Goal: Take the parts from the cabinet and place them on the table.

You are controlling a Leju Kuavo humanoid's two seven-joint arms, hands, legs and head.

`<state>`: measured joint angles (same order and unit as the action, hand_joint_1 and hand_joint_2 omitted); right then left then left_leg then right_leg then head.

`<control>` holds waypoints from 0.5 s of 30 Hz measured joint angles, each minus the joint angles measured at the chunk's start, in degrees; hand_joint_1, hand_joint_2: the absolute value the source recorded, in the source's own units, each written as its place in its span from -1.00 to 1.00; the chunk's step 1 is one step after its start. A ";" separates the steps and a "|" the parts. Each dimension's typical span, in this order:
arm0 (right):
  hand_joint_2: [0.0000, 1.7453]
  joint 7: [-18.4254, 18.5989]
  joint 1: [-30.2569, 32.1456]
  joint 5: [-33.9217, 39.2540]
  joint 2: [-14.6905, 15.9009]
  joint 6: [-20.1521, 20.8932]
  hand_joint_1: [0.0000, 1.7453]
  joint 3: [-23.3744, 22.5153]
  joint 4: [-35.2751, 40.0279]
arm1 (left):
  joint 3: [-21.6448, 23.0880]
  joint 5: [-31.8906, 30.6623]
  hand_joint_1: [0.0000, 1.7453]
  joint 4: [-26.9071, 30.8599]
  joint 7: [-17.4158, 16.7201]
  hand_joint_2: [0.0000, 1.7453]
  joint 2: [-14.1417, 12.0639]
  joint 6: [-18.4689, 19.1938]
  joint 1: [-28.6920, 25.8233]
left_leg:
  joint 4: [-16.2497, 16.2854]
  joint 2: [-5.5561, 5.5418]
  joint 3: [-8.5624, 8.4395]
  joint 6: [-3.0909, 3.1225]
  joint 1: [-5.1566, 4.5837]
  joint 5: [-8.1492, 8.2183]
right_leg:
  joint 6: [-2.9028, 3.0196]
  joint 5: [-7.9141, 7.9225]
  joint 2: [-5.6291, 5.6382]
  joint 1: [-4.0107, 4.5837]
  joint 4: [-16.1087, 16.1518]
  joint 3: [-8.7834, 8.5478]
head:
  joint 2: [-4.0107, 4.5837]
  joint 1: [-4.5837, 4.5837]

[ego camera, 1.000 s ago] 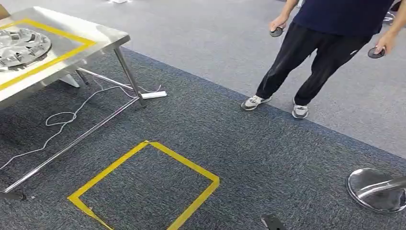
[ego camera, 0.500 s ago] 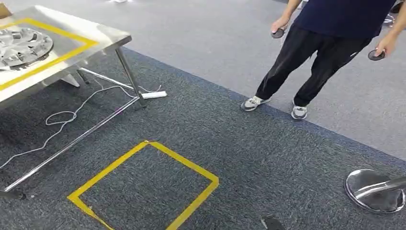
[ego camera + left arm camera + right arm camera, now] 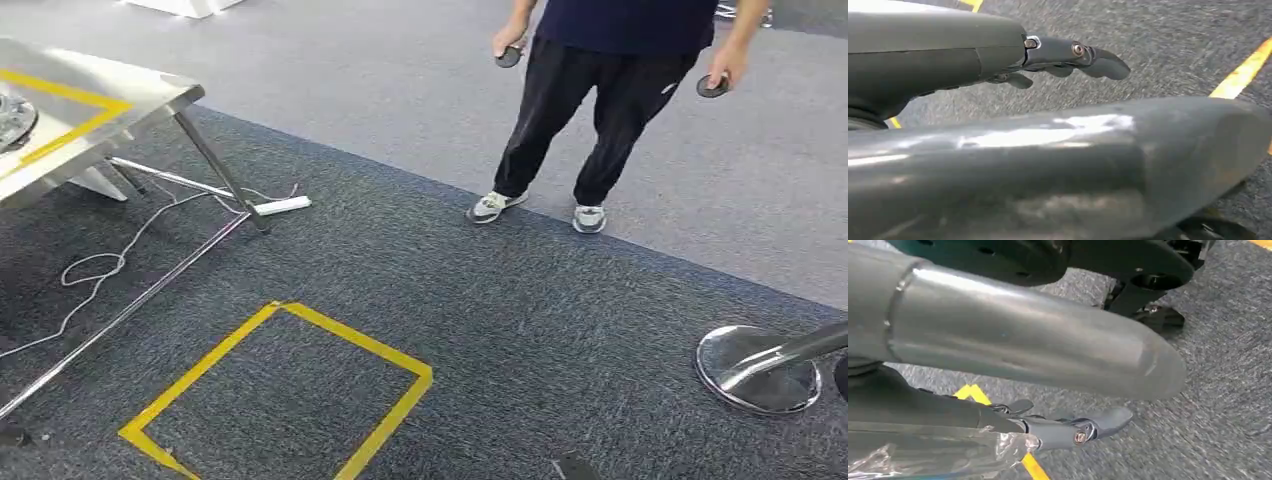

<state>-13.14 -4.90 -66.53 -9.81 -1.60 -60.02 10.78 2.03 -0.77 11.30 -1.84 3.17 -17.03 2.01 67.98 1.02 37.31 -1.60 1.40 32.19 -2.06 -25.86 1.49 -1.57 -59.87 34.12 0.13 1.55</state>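
Left hand: in our left wrist view the left hand (image 3: 1068, 57) hangs above the dark carpet (image 3: 1158, 45), its fingers (image 3: 1103, 64) stretched out and apart, grasping nothing.
Right hand: in our right wrist view the right hand (image 3: 1068, 430) also hangs over the carpet with its fingers (image 3: 1108, 420) extended and nothing between them; crinkled clear plastic film (image 3: 938, 452) wraps the cover behind it.
Floor mark: we see a yellow tape square (image 3: 275, 395) on the carpet in the head view, and stretches of yellow tape near both hands in the wrist views.
Worktop: a steel worktop (image 3: 140, 95) with a yellow tape border stands at the far left; a silvery wheel cover (image 3: 12, 118) lies on it at the picture's edge, mostly cut off.
Under the worktop: a white cable (image 3: 95, 265) loops over the carpet to a white power strip (image 3: 282, 206) beside the worktop's leg.
Person: a person (image 3: 600, 100) in dark trousers and grey trainers stands on the lighter grey floor, a round dark controller in each hand.
Stand: a polished round metal base (image 3: 760, 368) sits at the right.
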 joint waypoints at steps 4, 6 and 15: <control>-1.00 0.02 0.26 -0.02 0.02 0.02 -1.00 0.00 0.00 | 0.00 0.00 -1.00 -0.09 -0.02 -1.00 0.00 0.00 -0.20 | 3.16 -0.66 1.13 1.60 -0.83 -1.10 | 0.37 0.35 2.34 0.65 -0.01 0.57 | 0.00 -0.07; -1.00 0.02 0.16 -0.02 0.02 0.04 -1.00 0.00 0.00 | 0.00 -0.04 -1.00 -0.09 -0.02 -1.00 0.00 0.00 -0.12 | -6.09 -2.51 -3.85 2.39 -1.04 -5.61 | 0.18 0.59 3.58 0.68 -0.01 0.55 | 0.00 -0.09; -1.00 0.20 0.20 -0.07 0.04 0.17 -1.00 0.00 0.00 | 0.00 -0.42 -1.00 -0.13 -0.07 -1.00 0.00 -0.04 -0.16 | -10.92 -1.06 -5.45 3.25 -1.32 -6.27 | -2.30 -4.73 -0.59 0.84 -9.80 6.29 | 0.00 -0.83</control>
<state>-12.94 -4.69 -66.60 -9.77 -1.42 -60.02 10.78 2.03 -1.18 11.17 -1.90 3.17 -17.07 1.85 57.05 -0.03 31.86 1.65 0.08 25.92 -4.36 -30.59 0.90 -0.72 -69.68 40.41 0.13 0.72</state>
